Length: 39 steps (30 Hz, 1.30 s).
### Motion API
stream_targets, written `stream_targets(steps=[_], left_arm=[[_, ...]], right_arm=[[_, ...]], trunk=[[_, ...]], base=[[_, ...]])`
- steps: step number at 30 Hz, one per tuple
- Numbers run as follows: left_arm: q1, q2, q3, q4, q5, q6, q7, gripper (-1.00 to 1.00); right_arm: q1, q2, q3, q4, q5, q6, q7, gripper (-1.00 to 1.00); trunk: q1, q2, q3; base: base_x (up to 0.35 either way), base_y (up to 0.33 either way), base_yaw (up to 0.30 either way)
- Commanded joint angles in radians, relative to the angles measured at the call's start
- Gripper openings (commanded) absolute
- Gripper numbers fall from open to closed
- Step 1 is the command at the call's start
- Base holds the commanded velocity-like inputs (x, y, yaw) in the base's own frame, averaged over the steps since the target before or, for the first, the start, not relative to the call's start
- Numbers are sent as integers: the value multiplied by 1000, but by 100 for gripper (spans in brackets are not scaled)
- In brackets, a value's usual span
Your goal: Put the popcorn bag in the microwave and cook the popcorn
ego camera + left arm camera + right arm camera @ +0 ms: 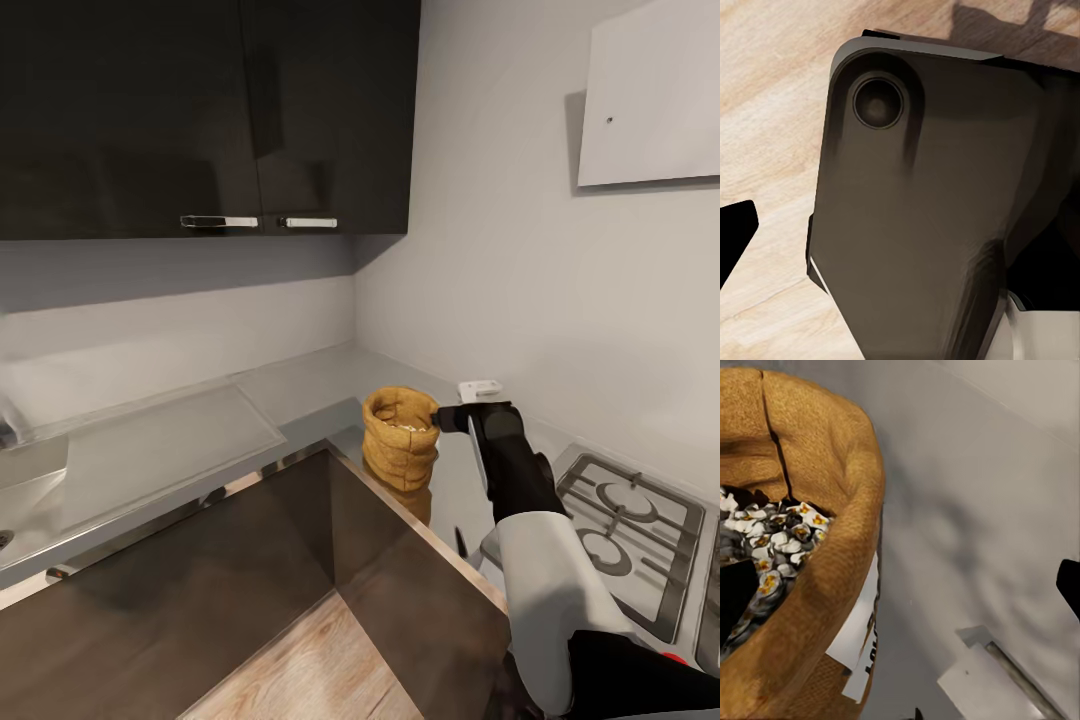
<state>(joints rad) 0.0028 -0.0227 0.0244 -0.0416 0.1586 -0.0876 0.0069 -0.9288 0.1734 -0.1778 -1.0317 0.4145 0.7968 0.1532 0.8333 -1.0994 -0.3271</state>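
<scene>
The tan-brown popcorn bag point(400, 440) stands upright on the grey countertop point(300, 390), near its inner corner, with pale popcorn point(776, 544) heaped in its round mouth. My right gripper point(440, 418) is open at the bag's rim. In the right wrist view one black fingertip point(735, 596) sits over the popcorn inside the mouth, and the other point(1069, 583) is well outside the bag wall point(832, 495). My left gripper point(900, 232) hangs low over the wooden floor, in front of a dark part of the robot's body, with one fingertip point(736, 229) far out to the side. The microwave is out of view.
A steel gas hob point(625, 520) with grey grates lies right of the bag, under my right arm. A drainboard and sink point(150, 450) stretch to the left. Dark wall cabinets point(210, 110) hang above. A small white object point(480, 388) sits behind the gripper. Dark base cabinets point(250, 570) stand below the counter edge.
</scene>
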Motion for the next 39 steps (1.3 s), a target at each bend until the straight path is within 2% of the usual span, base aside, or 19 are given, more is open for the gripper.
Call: stream_targets(steps=[1, 3, 5, 9, 18, 22, 27, 32, 39], left_arm=[[0, -1, 2, -1, 5, -1, 1, 100], [0, 0, 2, -1, 5, -1, 1, 100], [0, 0, 2, -1, 5, -1, 1, 100], [0, 0, 2, -1, 5, -1, 1, 100], [0, 0, 2, -1, 5, -1, 1, 100], [0, -1, 2, -2, 5, -1, 1, 100], [0, 0, 2, -2, 5, -1, 1, 100], [0, 0, 2, -1, 5, -1, 1, 100], [0, -2, 2, -2, 5, -1, 1, 100]], right_arm=[[-1, 1, -3, 0, -21, 2, -8, 100], [-1, 1, -3, 3, -74, -1, -39, 100], [-1, 1, 1, 6, -147, -4, -95, 100], [-1, 1, 5, 7, -175, -5, -147, 100], [-1, 1, 12, -6, -175, -1, -151, 100], [-1, 1, 11, -53, -169, 11, -150, 100], [-1, 1, 12, -67, -162, 74, -154, 100], [-1, 1, 12, -68, -164, 80, -155, 100], [-1, 1, 17, -72, -172, 70, -146, 100]], trunk=[[0, -1, -1], [0, -1, -1], [0, -1, -1], [0, -1, -1], [0, -1, -1], [0, -1, -1], [0, -1, -1], [0, -1, -1], [0, -1, -1]], base=[[0, 0, 0], [0, 0, 0], [0, 0, 0], [0, 0, 0], [0, 83, 0], [0, 14, 0], [0, 1, -141], [0, 0, -247], [0, 87, -36]])
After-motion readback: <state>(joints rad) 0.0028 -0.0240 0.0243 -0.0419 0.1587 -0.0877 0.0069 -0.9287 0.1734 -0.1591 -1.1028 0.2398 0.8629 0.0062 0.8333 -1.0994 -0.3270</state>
